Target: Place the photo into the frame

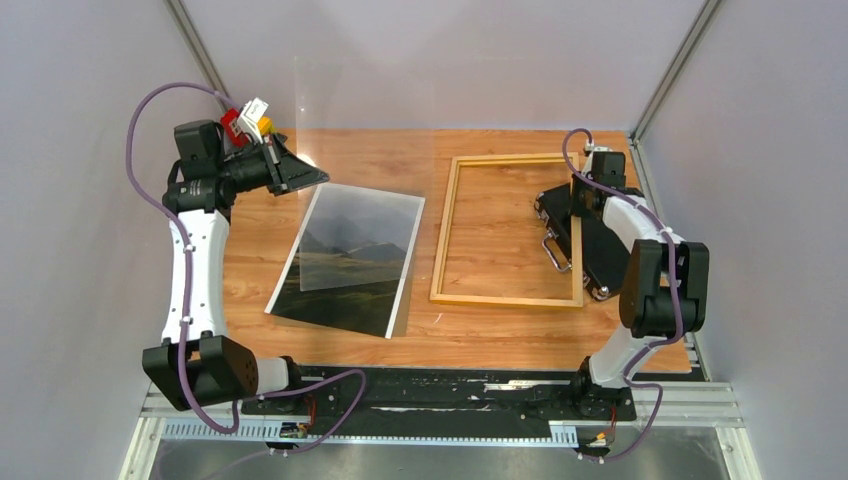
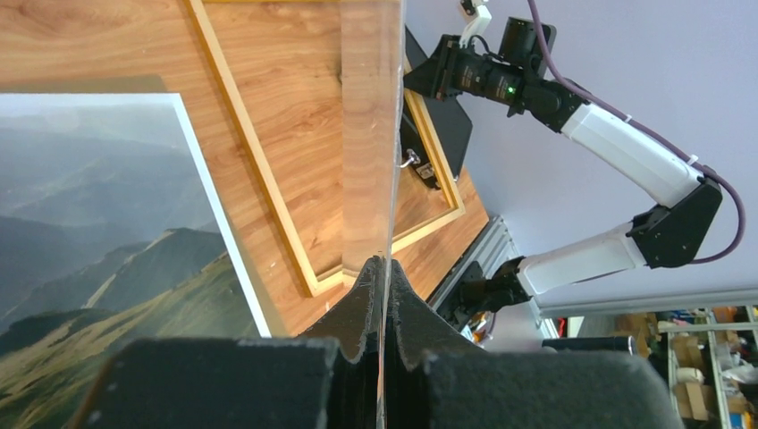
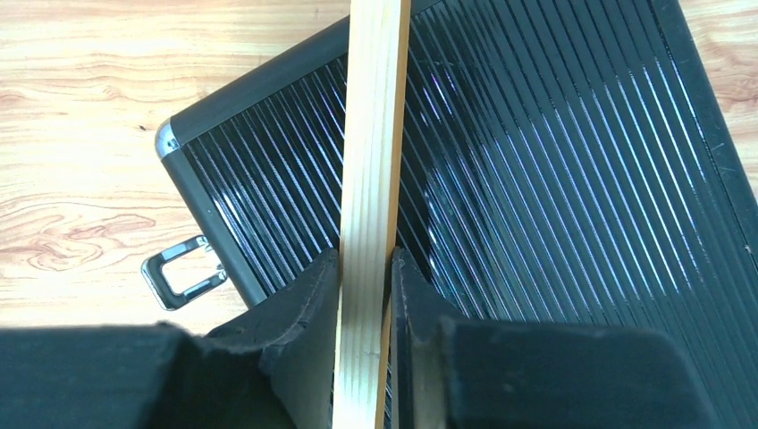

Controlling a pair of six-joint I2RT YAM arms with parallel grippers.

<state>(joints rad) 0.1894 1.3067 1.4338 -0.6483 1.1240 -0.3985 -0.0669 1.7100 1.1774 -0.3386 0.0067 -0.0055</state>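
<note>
- Lying picture side up on the wooden table [image 1: 500, 335], the photo [image 1: 350, 260] sits left of centre, its long sides slanted, mountains and white border plainly visible.
- Frame [image 1: 446, 228]: an open rectangle of light wood, to the right of the photo and apart from it, a strip of bare table between the two. No photo lies inside it; wood grain shows through the opening.
- Frame's right rail crosses over the left edge of a black case [image 3: 554, 161] with a ribbed face. Whether the rail rests on the case or is lifted off it cannot be told.
- Metal handle [image 3: 181, 273] projects from the case's side, just left of the rail in the right wrist view.
- Right gripper [image 3: 366, 264]: pinching the frame's right rail, one black finger against each side of the wood.
- Left gripper [image 2: 383, 273]: pressed together on the edge of a clear pane [image 2: 371, 107], which appears edge-on as a thin reflective strip between the fingers.
- Clear pane: held up in the air at the table's far left, extending over the upper part of the photo; in the overhead view the print is visible through it, slightly paler.
- Left arm reaches along the left side of the table; right arm bends in from the right side toward the frame.
</note>
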